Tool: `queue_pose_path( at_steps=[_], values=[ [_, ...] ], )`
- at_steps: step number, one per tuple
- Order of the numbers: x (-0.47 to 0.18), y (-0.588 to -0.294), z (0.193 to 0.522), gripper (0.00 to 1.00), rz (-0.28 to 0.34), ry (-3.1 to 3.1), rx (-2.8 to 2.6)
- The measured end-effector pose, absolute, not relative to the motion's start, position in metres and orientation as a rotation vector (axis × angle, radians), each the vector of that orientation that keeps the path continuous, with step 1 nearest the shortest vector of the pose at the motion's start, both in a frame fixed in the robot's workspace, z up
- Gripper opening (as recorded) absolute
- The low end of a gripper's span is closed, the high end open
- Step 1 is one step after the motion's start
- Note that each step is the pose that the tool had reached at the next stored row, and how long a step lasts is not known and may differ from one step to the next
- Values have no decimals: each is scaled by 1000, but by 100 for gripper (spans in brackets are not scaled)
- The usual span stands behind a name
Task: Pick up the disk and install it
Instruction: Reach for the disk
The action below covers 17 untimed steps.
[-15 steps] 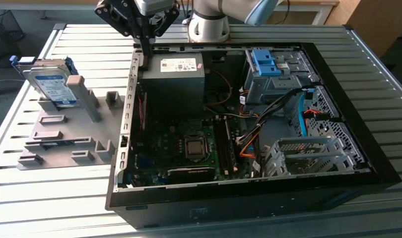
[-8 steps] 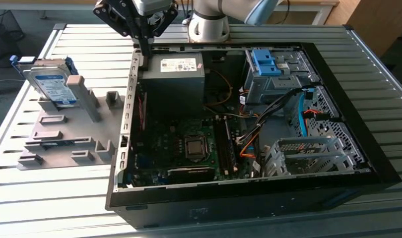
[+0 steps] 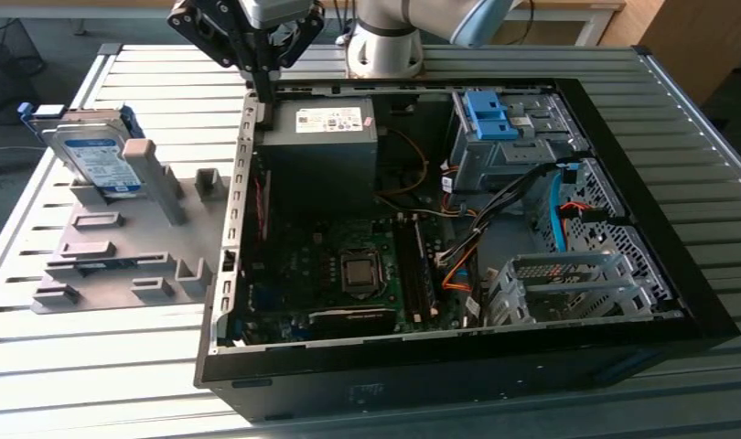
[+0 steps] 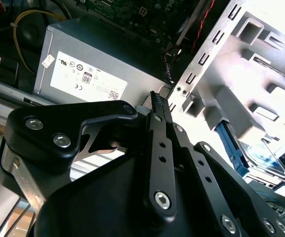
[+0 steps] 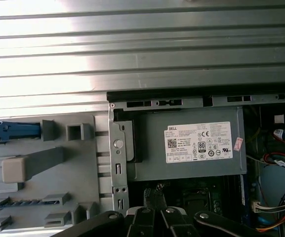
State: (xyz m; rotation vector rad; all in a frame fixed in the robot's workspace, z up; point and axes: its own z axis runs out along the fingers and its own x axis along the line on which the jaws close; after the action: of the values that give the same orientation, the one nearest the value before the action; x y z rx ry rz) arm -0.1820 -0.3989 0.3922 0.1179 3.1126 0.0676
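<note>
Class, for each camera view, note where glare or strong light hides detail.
Exterior view: sunlight stripes the slatted table, while the computer case interior lies dim. First wrist view: glare bleaches the table beyond the case. Second wrist view: the grey fixture holding the disk is blown out near white.

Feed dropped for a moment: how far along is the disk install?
Nothing looks done: the disk stands in the grey fixture beside the case. In hand: nothing; the gripper is shut, empty, over the case's rim. Left: pickup and install.
</note>
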Motion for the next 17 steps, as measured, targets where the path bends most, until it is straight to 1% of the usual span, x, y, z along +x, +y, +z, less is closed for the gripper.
queue_pose_path(
  at_steps=[17],
  values=[
    [-188,-399,392,11,68,3113,118]
  ],
)
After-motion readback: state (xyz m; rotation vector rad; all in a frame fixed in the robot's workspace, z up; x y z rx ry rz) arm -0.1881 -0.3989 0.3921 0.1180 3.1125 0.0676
